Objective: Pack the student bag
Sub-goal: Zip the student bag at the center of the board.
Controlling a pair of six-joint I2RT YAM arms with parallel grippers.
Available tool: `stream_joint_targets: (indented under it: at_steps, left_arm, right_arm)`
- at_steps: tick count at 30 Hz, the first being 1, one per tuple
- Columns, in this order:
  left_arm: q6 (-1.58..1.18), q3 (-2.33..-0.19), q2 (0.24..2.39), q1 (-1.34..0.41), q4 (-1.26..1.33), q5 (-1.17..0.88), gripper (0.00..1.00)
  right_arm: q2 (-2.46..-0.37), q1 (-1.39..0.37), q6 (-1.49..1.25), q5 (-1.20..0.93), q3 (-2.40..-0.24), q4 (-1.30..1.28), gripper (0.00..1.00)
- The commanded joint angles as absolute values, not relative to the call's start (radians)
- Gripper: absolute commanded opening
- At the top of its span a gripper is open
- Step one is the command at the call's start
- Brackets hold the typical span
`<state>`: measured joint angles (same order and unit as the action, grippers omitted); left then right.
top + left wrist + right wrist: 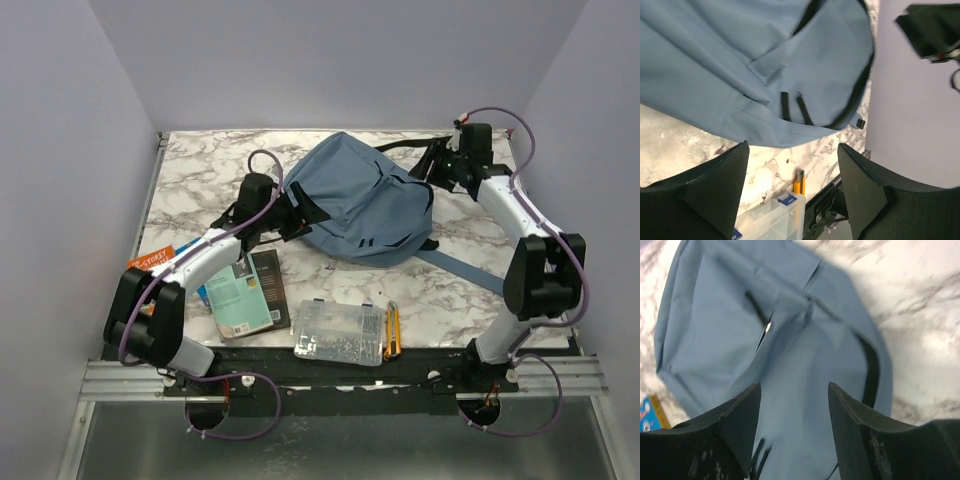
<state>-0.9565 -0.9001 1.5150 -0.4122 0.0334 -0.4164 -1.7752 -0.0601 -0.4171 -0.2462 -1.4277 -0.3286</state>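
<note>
The student bag [360,205] is a large blue-grey backpack lying flat in the middle of the marble table, with black straps at its far right. My left gripper [300,213] is at the bag's left edge. In the left wrist view it [792,165] is open and empty, just off the fabric [740,65]. My right gripper [440,167] is over the bag's far right corner. In the right wrist view it [794,395] is open and empty above the blue fabric [790,340], and a zip opening shows there.
Books [245,290] and an orange booklet [155,262] lie at the near left. A clear plastic organiser box [340,332] and a yellow utility knife [392,330] lie near the front edge. A blue-grey webbing strap [465,270] trails to the right.
</note>
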Motion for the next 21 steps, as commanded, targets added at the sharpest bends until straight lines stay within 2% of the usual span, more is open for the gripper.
stream_joint_targets:
  at_steps: [1, 4, 9, 16, 21]
  left_arm:
    - [-0.822, -0.933, 1.379, -0.413, -0.088, -0.428, 0.74]
    - [-0.788, -0.93, 1.336, -0.432, -0.102, -0.468, 0.75]
    - [-0.77, -0.977, 1.349, -0.51, -0.138, -0.526, 0.73]
    - [-0.774, -0.99, 1.327, -0.568, -0.138, -0.504, 0.73]
    - [-0.709, -1.0, 1.328, -0.595, -0.165, -0.499, 0.73]
  right_arm:
    - [-1.639, -0.11, -0.45, -0.275, -1.226, -0.331, 0.6]
    - [-1.552, -0.116, -0.481, -0.315, -1.088, -0.292, 0.59]
    - [-1.457, -0.116, -0.46, -0.187, -0.898, -0.261, 0.6]
    - [-1.486, -0.116, -0.519, -0.161, -0.75, -0.184, 0.64]
    - [-1.468, -0.116, -0.521, -0.238, -0.747, -0.149, 0.65]
